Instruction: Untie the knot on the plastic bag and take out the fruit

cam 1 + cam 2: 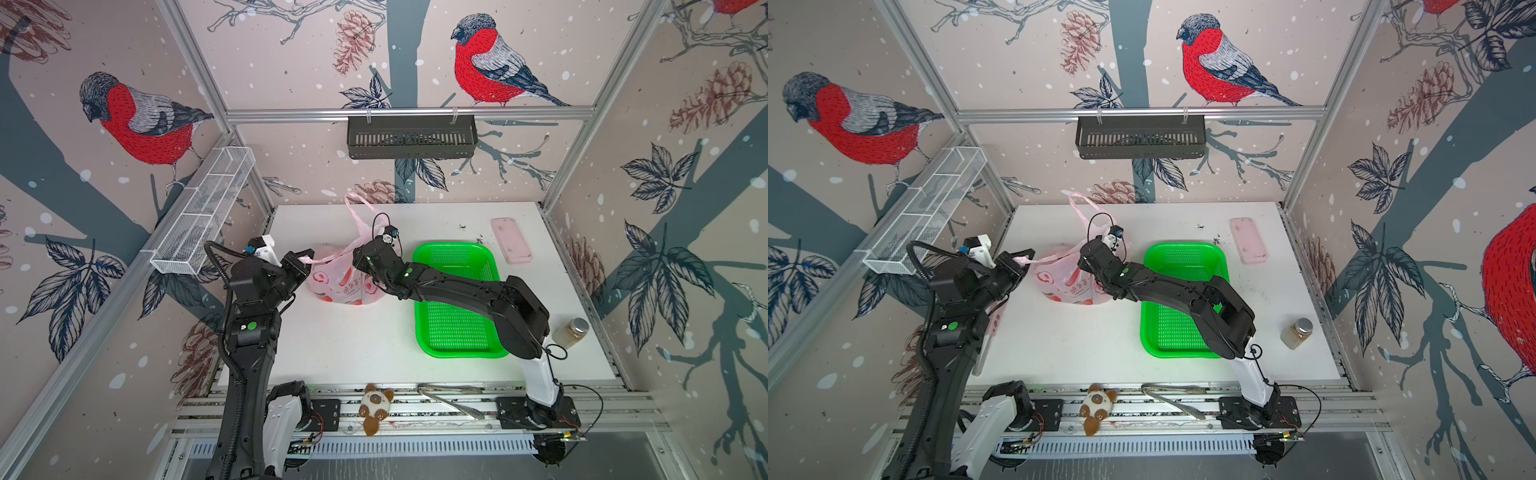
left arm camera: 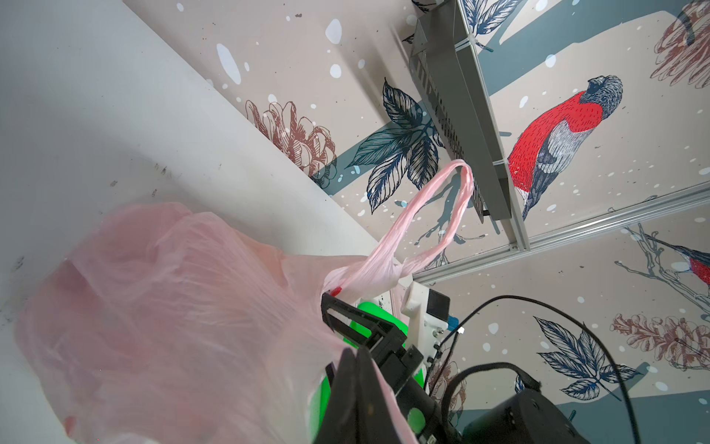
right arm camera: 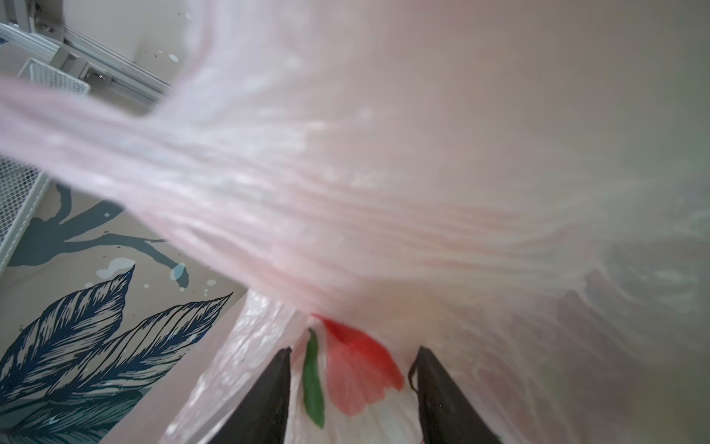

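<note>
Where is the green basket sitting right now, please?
In both top views the green basket lies right of centre on the table, between the plastic bag and the jar.

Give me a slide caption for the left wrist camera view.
Left end effector shut on the pale pink plastic bag, one loop handle standing free.

the white table is lying open in front of the plastic bag, leaving free passage there. the left gripper and right gripper are crowding the bag from both sides, and the green basket, with the right arm stretching over it, is blocking the right.
</note>
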